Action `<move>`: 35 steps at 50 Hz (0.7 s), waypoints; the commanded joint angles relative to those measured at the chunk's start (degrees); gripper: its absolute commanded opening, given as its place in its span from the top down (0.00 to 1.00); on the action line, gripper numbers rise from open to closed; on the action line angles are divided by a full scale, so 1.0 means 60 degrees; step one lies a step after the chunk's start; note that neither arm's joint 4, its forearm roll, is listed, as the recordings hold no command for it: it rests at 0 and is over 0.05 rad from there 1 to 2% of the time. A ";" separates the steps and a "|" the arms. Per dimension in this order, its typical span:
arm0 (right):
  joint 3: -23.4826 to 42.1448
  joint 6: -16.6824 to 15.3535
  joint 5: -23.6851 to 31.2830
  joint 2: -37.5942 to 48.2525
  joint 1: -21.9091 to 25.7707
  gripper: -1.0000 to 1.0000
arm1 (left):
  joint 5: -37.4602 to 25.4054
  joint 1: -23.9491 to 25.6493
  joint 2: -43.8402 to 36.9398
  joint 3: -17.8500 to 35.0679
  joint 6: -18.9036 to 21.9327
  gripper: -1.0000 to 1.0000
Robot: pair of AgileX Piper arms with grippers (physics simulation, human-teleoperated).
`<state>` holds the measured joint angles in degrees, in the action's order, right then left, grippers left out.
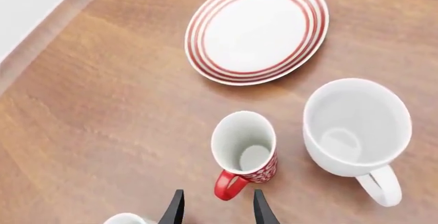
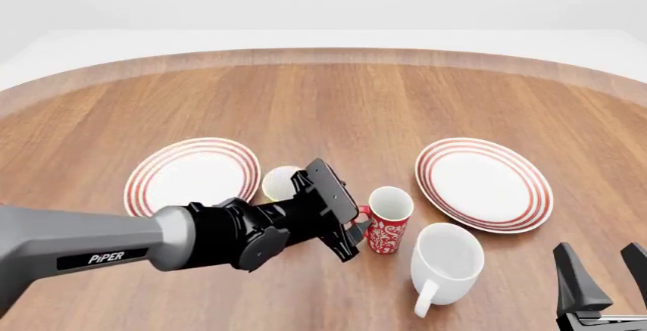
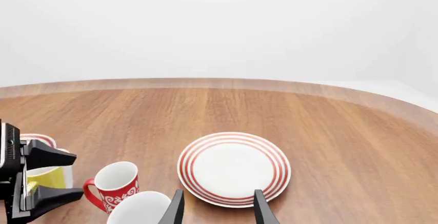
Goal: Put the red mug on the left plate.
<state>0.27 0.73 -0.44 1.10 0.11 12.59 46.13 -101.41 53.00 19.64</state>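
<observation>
The red mug [image 2: 389, 223] with its white floral pattern stands upright on the table between the two plates, handle [image 1: 229, 185] turned toward my left gripper [image 2: 356, 234]. That gripper [image 1: 217, 209] is open, and its fingertips sit just short of the handle on either side. Behind the left arm lies the left plate [image 2: 190, 175], white with red rings and nothing on it. My right gripper [image 2: 607, 274] hangs open and empty at the near right, away from the mug [image 3: 115, 185].
A yellow mug [image 2: 279, 182] stands close behind the left wrist. A larger white mug [image 2: 446, 260] stands just right of the red one [image 1: 244, 149]. The right plate [image 2: 486, 184] lies beyond them. The table's curved far edge [image 2: 323, 52] runs across the back.
</observation>
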 commanded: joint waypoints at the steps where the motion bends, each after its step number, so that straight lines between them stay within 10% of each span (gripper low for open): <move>1: 0.0000 0.0000 0.0000 0.0000 -0.0002 0.00 | 0.0132 -0.0068 -0.0219 0.0025 0.0002 0.00; 35: 0.0000 0.0001 0.0001 -0.0002 0.0000 0.00 | 0.0668 0.0061 -0.0978 0.0067 -0.0312 0.00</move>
<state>0.27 0.73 -0.44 1.09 0.10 15.87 46.53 -105.96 53.11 18.22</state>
